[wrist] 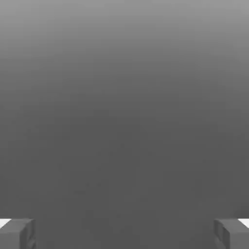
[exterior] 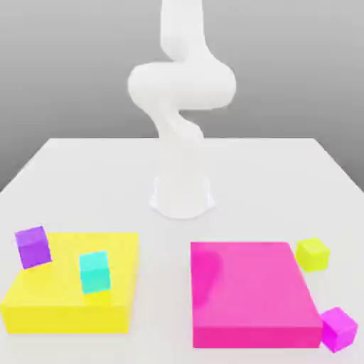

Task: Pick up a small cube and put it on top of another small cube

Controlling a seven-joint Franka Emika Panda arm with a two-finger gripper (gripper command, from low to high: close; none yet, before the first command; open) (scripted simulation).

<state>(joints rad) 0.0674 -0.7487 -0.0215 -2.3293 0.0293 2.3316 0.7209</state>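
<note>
Lime-yellow cube (exterior: 313, 254) rests beside the pink block (exterior: 249, 291). Cyan cube (exterior: 95, 272) sits on the yellow block (exterior: 75, 313). The gripper (wrist: 124, 234) is spread wide.

Writing on the small cubes: none that you can read on the faces you see.
Writing on the flat blocks: none that you can read, neither brand nor number.
Writing on the robot arm: you can read no label or sign on it.
</note>
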